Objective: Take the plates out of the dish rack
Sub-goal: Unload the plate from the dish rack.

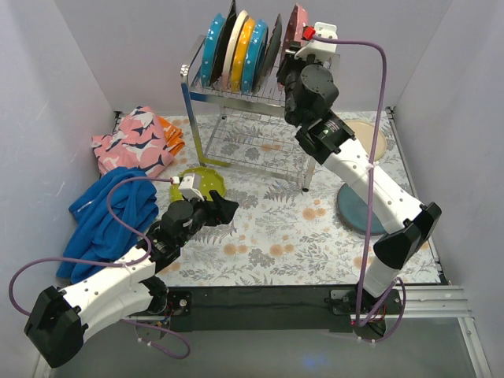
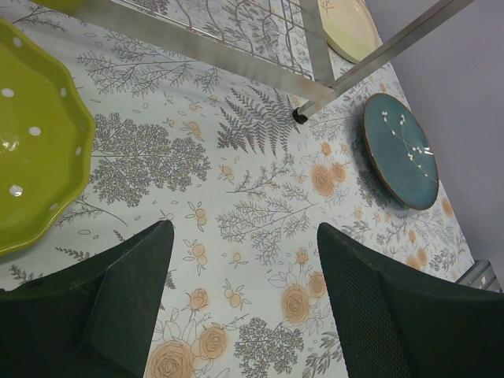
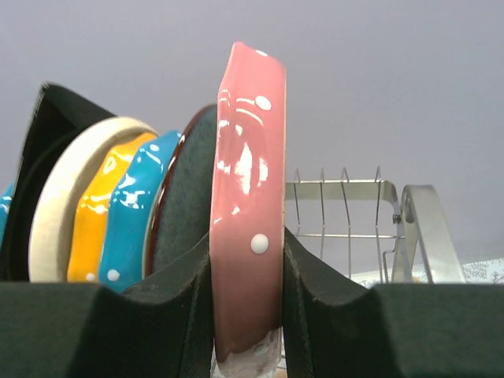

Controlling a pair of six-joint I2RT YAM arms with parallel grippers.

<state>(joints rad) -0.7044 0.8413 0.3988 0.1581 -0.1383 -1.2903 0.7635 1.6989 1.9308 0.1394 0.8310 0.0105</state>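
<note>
1. Gripped the pink plate (image 3: 248,197) between the right jaws, upright in the dish rack (image 1: 236,95).
2. Held the left jaws wide apart above the desk (image 2: 260,213), lime plate (image 2: 35,134) just left of them.

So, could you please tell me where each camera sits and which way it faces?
Top: above, behind, looking down at the table; left arm, right arm show.
Left wrist: looks down past the open left claw at the green plate.
Right wrist: faces the rack; right claw grips the pink plate.
Shared: top also shows both plates.
</note>
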